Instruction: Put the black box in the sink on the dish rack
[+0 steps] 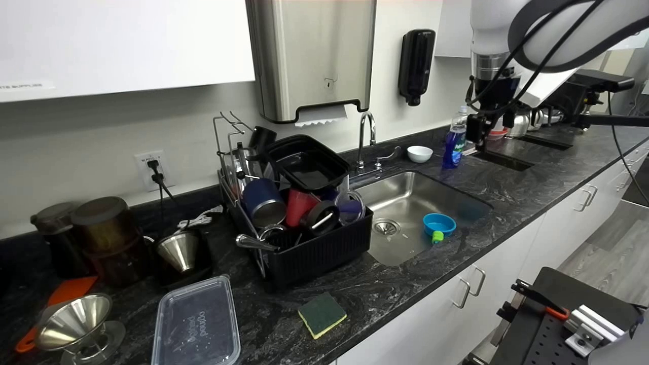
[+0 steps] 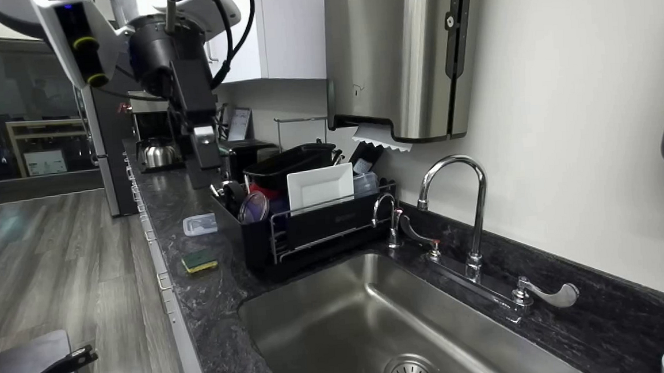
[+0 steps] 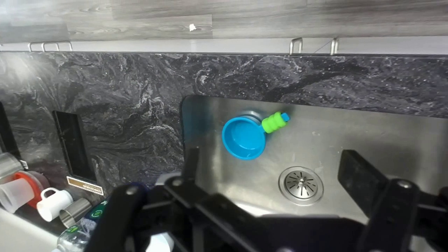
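Black, glossy plastic catches the light up high: the shallow, round-cornered rectangular food container [image 1: 307, 170] lies tilted on the large, black, chrome-wire-framed dish rack [image 1: 324, 253], and both exterior views show it there. By my reading, then, the job itself is already done. In the rectangular stainless steel sink [image 1: 410, 210] I can see only a round, bright blue pan-like bowl [image 3: 244, 138] with a stubby green handle [image 3: 273, 123], near the slotted steel drain [image 3: 301, 185], and that isn't the piece wanted; no black container lies down there that I can see. The black two-fingered gripper [image 3: 271, 159] stands wide, nothing in its grasp, well apart from the container. Exactly what bears the container's weight I can't make out; a red cup [image 1: 299, 207] shows just below it, and a square white plate [image 2: 320, 184] stands near it. From here the container looks settled enough, though perched at that slant it might slide if something bumped the rack. Little seems left, I'd say, beyond leaving it alone and parking the gripper.
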`<state>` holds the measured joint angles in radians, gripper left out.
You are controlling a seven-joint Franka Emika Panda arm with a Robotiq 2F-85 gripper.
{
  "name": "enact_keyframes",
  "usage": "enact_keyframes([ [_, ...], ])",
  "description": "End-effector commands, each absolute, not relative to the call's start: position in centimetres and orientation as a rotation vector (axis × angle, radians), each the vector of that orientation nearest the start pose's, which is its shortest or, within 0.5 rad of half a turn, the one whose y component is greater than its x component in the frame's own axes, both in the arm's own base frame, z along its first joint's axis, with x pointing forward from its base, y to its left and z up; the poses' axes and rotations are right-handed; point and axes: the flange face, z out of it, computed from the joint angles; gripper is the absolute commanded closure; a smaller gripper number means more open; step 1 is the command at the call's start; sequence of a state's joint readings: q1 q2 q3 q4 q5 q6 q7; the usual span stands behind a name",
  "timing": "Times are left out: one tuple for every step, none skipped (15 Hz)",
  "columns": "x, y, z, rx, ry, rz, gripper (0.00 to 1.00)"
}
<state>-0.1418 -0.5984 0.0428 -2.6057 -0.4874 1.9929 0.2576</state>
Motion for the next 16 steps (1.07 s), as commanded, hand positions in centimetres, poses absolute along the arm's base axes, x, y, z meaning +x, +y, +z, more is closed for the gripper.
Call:
enact_keyframes([
  [35.3,-6.1,46.8,-3.511,0.267,0.021,0.0],
  [35.2,-6.1,47.4,-3.484,0.271,0.027,0.0],
  [35.1,-6.2,47.9,-3.465,0.284,0.022,0.0],
  [35.1,-6.3,48.6,-3.445,0.302,0.014,0.0],
  [35.0,-6.4,49.2,-3.429,0.314,0.013,0.0],
  [35.0,-6.5,49.9,-3.412,0.329,-0.002,0.0],
  [34.9,-6.5,50.5,-3.394,0.339,-0.013,0.0],
  [34.8,-6.4,51.3,-3.375,0.346,-0.028,0.0],
  [34.7,-6.4,51.9,-3.356,0.35,-0.044,0.0],
  [34.6,-6.2,52.7,-3.338,0.342,-0.065,0.0],
  [34.4,-6.0,53.4,-3.318,0.321,-0.09,0.0],
  [34.1,-5.8,54.0,-3.313,0.29,-0.127,0.0],
  [34.6,-5.9,53.5,-3.348,0.349,-0.127,0.0],
  [34.4,-5.8,54.0,-3.34,0.335,-0.148,0.0],
  [34.2,-5.7,54.3,-3.337,0.328,-0.158,0.0],
  [34.1,-5.7,54.3,-3.336,0.325,-0.16,0.0],
])
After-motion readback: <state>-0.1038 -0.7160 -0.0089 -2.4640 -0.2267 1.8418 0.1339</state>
